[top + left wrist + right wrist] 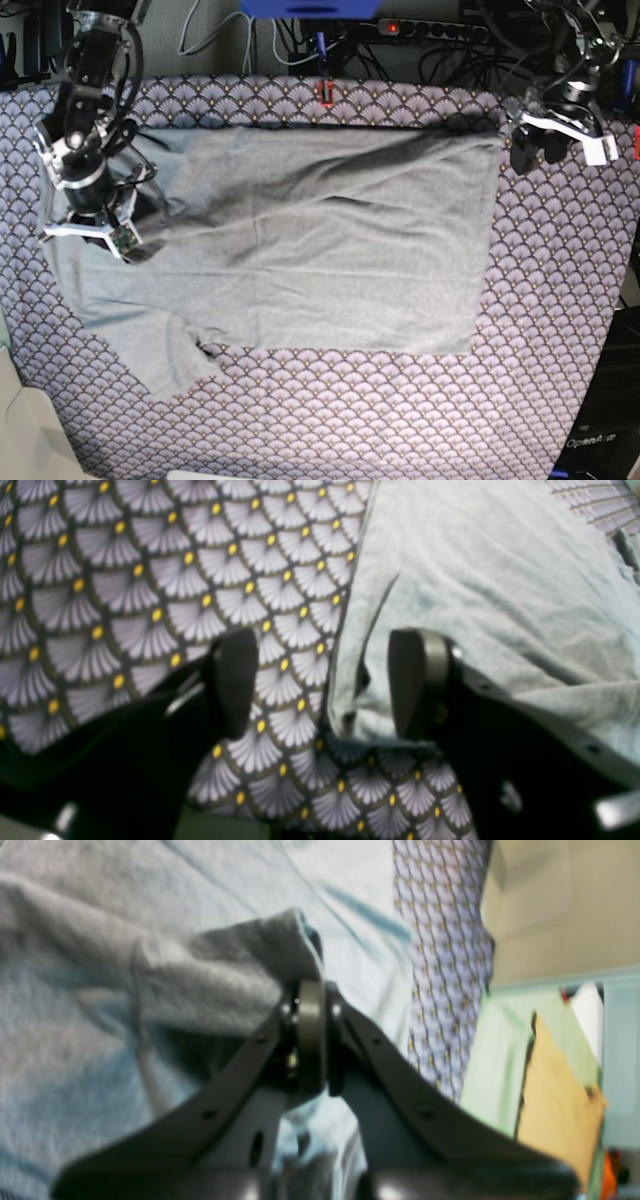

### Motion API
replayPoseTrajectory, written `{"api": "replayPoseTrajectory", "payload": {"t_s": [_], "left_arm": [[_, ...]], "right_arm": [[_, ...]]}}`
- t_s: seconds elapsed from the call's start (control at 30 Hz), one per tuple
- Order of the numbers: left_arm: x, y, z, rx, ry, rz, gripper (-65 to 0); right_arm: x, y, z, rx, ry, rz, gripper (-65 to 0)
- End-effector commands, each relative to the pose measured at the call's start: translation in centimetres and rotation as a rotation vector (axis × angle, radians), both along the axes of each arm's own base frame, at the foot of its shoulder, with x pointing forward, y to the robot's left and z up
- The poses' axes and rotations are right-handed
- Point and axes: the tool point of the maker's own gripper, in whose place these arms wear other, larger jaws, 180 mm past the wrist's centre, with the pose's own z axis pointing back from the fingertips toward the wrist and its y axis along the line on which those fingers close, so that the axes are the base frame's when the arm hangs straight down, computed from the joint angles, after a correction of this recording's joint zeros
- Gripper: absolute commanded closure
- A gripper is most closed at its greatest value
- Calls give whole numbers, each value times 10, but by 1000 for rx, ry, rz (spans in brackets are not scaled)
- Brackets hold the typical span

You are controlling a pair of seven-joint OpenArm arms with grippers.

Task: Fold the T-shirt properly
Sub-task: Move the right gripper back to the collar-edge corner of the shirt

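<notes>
Left wrist view: the left gripper (320,685) hangs with its jaws spread wide and nothing between them, straddling the T-shirt (480,590) edge. One pad sits over the purple fan-scale cloth (150,580), the other over the grey knit, probably lined up to bite the hem.

Right wrist view: the right gripper (310,1040) has its jaws pressed together on a bunched ridge of the T-shirt (100,1005). The fabric rises to the pinch, so this fold looks lifted clear of the cloth beneath, likely already carried across and about to be let go.

Base view: the T-shirt (330,240) lies spread across the middle of the cloth (400,420), one sleeve trailing near left. The right gripper (100,225) holds its left edge; the left gripper (535,145) waits at the far right corner. The fold is well under way.
</notes>
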Motion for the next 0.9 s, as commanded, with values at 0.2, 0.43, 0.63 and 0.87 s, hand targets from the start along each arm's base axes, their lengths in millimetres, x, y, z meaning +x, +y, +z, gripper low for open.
{"api": "replayPoseTrajectory", "payload": {"t_s": [0.2,0.43,0.63,0.87], "left_arm": [[10,2,24,32,-76,-11,-405],[10,2,25,33,-77,-11,-405],[7,2,23,33,-69,-12,-405],[7,2,24,35,-70,-13,-405]], "right_arm": [[-16,17,-8,52,7,16,0],[-19,16,-13,50,25,18,-13],[-26,19,-19,54,44,26,-241],[-27,10,-16,37,41,7,-440]]}}
